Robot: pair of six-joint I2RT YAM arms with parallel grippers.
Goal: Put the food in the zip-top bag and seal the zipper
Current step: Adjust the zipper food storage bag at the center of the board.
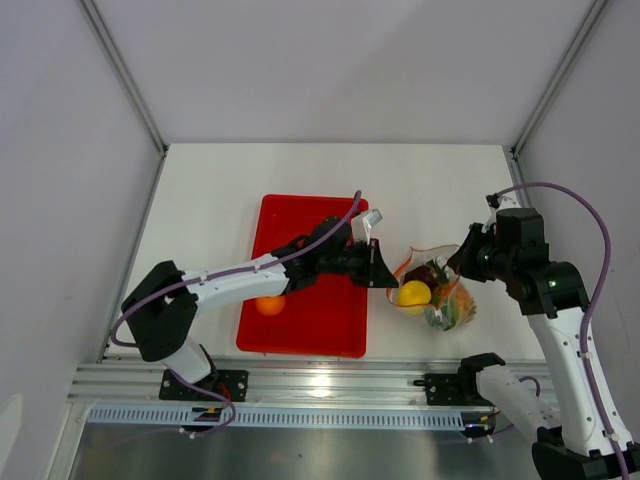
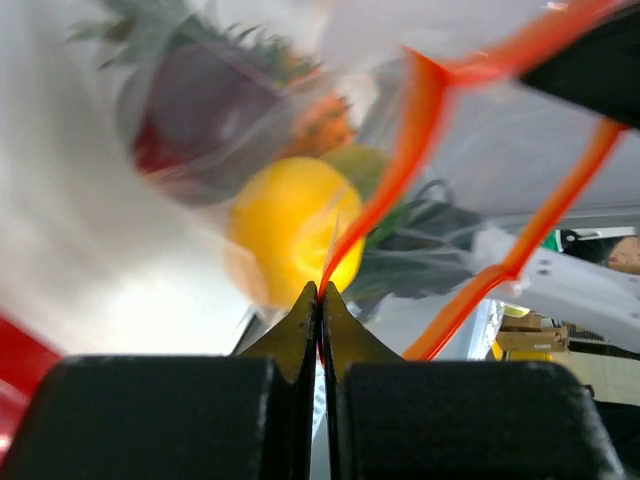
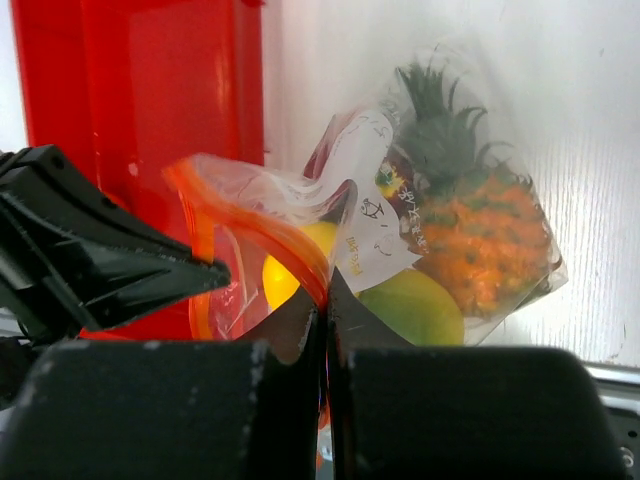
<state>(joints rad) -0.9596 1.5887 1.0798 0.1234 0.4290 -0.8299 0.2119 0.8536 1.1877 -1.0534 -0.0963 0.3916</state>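
The clear zip-top bag (image 1: 447,303) lies right of the red tray, its mouth held apart. Inside I see the round yellow fruit (image 1: 412,294), a dark red fruit (image 2: 200,110), the pineapple (image 3: 480,240) and a green fruit (image 3: 410,305). An orange (image 1: 268,306) still sits on the tray, partly under the left arm. My left gripper (image 1: 385,272) is shut on one side of the red-orange zipper (image 2: 400,170), pinching the strip at its tips (image 2: 320,292). My right gripper (image 1: 457,264) is shut on the opposite side of the zipper (image 3: 260,225), close to the left one.
The red tray (image 1: 300,340) lies centre-left on the white table, with the left arm stretched across it. White walls enclose the table on three sides, and a metal rail runs along the near edge (image 1: 330,385).
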